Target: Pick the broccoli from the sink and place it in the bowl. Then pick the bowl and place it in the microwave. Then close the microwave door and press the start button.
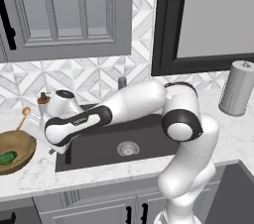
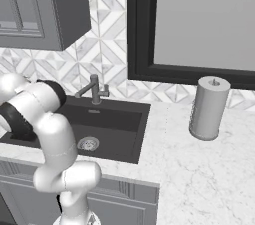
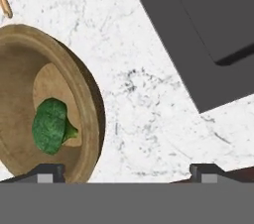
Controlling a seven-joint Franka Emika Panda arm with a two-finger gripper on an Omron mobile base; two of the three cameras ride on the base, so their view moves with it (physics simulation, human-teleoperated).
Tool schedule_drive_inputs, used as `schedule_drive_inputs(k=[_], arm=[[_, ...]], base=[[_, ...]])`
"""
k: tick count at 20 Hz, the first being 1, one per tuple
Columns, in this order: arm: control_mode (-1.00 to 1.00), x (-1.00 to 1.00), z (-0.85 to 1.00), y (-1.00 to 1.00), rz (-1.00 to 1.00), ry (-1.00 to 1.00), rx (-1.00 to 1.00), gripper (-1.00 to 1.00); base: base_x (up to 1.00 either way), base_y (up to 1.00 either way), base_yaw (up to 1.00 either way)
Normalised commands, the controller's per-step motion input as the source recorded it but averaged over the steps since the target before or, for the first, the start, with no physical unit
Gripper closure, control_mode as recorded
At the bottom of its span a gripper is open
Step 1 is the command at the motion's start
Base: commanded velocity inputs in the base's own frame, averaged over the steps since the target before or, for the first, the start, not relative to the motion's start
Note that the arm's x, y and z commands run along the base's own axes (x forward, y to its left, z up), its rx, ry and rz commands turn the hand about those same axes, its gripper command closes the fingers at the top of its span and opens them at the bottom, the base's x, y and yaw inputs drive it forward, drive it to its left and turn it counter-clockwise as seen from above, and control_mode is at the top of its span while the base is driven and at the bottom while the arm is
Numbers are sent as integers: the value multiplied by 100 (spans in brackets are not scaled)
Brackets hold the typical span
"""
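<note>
The light-brown wooden bowl sits on the marble counter left of the dark sink. The bright-green broccoli lies inside it. In the hand view the broccoli rests on the floor of the bowl, at the lower left. My gripper hangs open over bare counter between the bowl's rim and the corner of the sink, with nothing between its fingers. The white arm reaches left across the sink. The microwave and its door are out of view.
A wooden spoon and a small brown-topped bottle stand behind the bowl. The grey faucet rises at the sink's back. A paper towel roll stands on the right counter. A grey wall cabinet hangs overhead.
</note>
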Motion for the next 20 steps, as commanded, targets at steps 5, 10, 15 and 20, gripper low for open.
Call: schedule_drive_inputs(k=[5,10,15,20], arm=[[-100,50,-8,27,0,0,0,-100],[-100,37,-22,47,0,0,0,-100],[-100,17,-41,44,0,0,0,-100],[-100,4,-13,20,0,0,0,100]], base=[[0,0,0],[0,0,0],[0,0,0],[0,0,0]])
